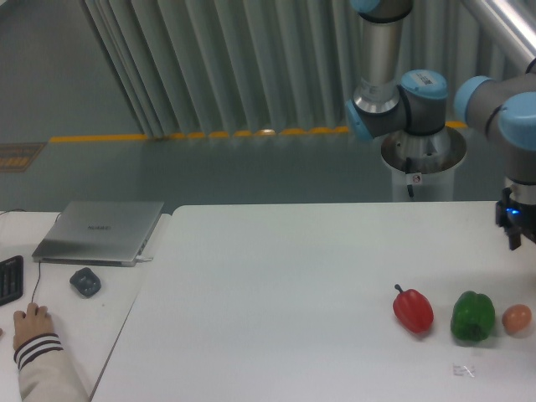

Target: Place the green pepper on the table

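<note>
The green pepper (473, 316) sits on the white table (276, 293) in the lower right of the frame, resting on the surface with nothing gripping it; it stands between the red pepper (414, 309) to its left and a small orange-brown egg-shaped object (517, 317) to its right, the egg just beside it and the red pepper a little further off; a faint mark (463, 370) shows on the tabletop just below the green pepper, toward the bottom edge.

The gripper (514, 224) hangs at the right edge of the frame, above and to the right of the green pepper and clearly apart from it; it is dark, partly cut off by the frame edge, with a small blue light on its body; whether its fingers are spread or closed I cannot tell, since only part of it is in view; the arm (435, 100) bends through its grey and blue joints across the upper right of the frame.

At the left of the frame a narrower white desk (59, 289) carries a closed silver laptop (100, 231) and a dark mouse (85, 281) below it; a person's hand (32, 322) with a striped cuff rests at the lower left; part of a black keyboard (8, 280) shows at the left edge.
</note>
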Action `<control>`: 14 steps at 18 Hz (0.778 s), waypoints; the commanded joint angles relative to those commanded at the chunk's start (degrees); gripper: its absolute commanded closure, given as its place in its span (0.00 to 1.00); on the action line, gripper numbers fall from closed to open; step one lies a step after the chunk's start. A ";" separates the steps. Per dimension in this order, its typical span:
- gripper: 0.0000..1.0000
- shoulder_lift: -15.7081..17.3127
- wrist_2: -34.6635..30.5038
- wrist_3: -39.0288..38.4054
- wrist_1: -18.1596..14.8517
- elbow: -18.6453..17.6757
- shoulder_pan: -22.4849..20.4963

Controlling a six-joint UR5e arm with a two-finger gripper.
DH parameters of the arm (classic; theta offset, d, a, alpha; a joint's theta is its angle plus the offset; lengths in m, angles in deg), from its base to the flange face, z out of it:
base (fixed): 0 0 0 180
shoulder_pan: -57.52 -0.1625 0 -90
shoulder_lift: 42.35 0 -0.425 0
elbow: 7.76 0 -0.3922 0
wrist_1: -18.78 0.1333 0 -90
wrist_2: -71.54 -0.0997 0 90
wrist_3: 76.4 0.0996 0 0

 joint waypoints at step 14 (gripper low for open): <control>0.00 0.00 7.12 12.31 -1.05 -0.97 -1.85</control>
